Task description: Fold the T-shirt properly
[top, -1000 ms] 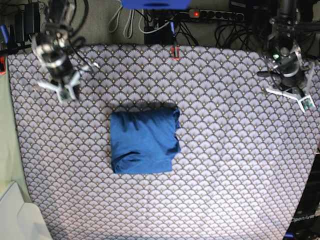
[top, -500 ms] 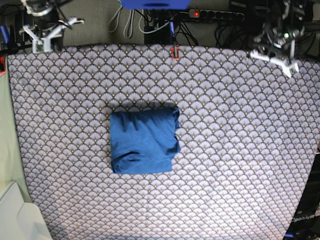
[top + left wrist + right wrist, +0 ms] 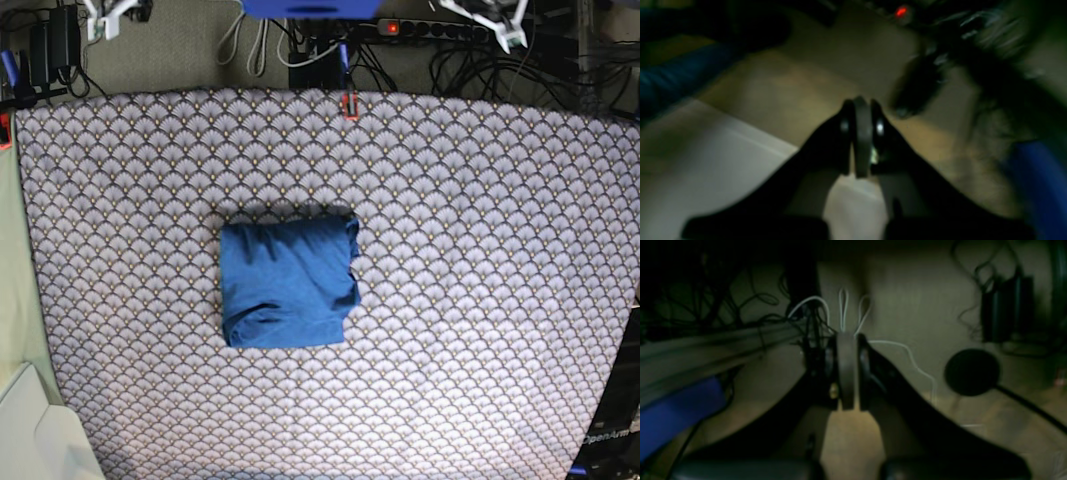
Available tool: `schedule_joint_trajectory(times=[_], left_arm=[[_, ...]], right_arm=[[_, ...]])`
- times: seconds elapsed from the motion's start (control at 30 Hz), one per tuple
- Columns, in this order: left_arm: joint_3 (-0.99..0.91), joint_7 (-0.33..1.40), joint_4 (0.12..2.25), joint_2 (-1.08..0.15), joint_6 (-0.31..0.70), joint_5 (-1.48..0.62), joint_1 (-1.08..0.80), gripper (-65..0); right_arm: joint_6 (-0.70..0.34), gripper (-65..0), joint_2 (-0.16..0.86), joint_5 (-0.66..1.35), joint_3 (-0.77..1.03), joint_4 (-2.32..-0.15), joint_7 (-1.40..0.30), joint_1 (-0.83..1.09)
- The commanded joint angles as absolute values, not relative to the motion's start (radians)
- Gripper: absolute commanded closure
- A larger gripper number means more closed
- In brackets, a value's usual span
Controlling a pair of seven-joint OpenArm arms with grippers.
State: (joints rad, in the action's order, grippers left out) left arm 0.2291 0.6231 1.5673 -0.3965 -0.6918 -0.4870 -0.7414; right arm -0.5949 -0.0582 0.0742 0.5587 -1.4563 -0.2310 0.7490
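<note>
Currently the T-shirt point(image 3: 288, 283) lies folded into a compact square mid-table on the patterned cloth point(image 3: 480, 250). Left gripper point(image 3: 861, 110) and right gripper point(image 3: 846, 343) both pinched closed, empty, off the table.

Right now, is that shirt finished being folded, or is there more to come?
It looks done: the T-shirt lies as a compact, roughly square bundle on the patterned table cover, though its right edge is a bit uneven. Nothing is in hand: the left gripper and the right gripper have their jaws shut on nothing, up past the table's far edge. Little seems left.
</note>
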Motion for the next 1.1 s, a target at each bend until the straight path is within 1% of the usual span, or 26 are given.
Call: schedule_joint_trajectory(times=[0.0, 0.13, 0.27, 0.3, 0.43, 0.53, 0.6, 0.73, 0.83, 0.93, 1.0, 1.07], left_arm=[[0.262, 0.564, 1.511, -0.403, -0.698, -0.456, -0.728, -0.2], [0.414, 0.386, 1.201, -0.371, -0.698, -0.437, -0.618, -0.1], [0.506, 0.269, 0.929, -0.317, -0.698, -0.435, -0.507, -0.1], [0.522, 0.245, 0.869, -0.303, -0.698, -0.435, -0.478, -0.1], [0.595, 0.153, 0.622, -0.225, -0.698, -0.437, -0.358, -0.1], [0.642, 0.096, 0.489, -0.173, -0.698, -0.437, -0.298, -0.1], [0.677, 0.062, 0.421, -0.142, -0.698, -0.437, -0.262, -0.1], [0.72, -0.041, 0.303, -0.085, -0.698, -0.437, -0.211, -0.3], [0.69, -0.056, 0.194, -0.045, -0.698, -0.437, -0.171, -0.4], [0.599, -0.053, 0.12, -0.01, -0.581, -0.45, -0.133, -0.4], [0.552, -0.051, 0.099, 0.001, -0.529, -0.464, -0.127, -0.4], [0.541, -0.051, 0.094, 0.001, -0.503, -0.467, -0.11, -0.5]], right_arm=[[-0.602, -0.6, -0.042, 0.085, 0.549, -1.394, -0.18, 0.754], [-0.602, -0.6, 0.004, 0.053, 0.479, -1.078, -0.03, 0.657], [-0.598, -0.6, 0.013, 0.002, 0.466, -0.774, 0.148, 0.547], [-0.581, -0.6, 0.013, -0.005, 0.464, -0.702, 0.189, 0.518], [-0.427, -0.6, 0.038, -0.101, 0.461, -0.381, 0.383, 0.389], [-0.318, -0.6, 0.062, -0.165, 0.463, -0.182, 0.519, 0.306], [-0.254, -0.6, 0.079, -0.2, 0.463, -0.082, 0.562, 0.257], [-0.113, -0.6, 0.081, -0.257, 0.463, -0.039, 0.561, 0.203], [-0.015, -0.7, 0.079, -0.291, 0.463, -0.039, 0.559, 0.196], [0.012, -0.7, 0.076, -0.292, 0.461, -0.039, 0.559, 0.183], [0.013, -0.7, 0.073, -0.292, 0.461, -0.039, 0.559, 0.182], [0.015, -0.7, 0.071, -0.292, 0.463, -0.039, 0.559, 0.182]])
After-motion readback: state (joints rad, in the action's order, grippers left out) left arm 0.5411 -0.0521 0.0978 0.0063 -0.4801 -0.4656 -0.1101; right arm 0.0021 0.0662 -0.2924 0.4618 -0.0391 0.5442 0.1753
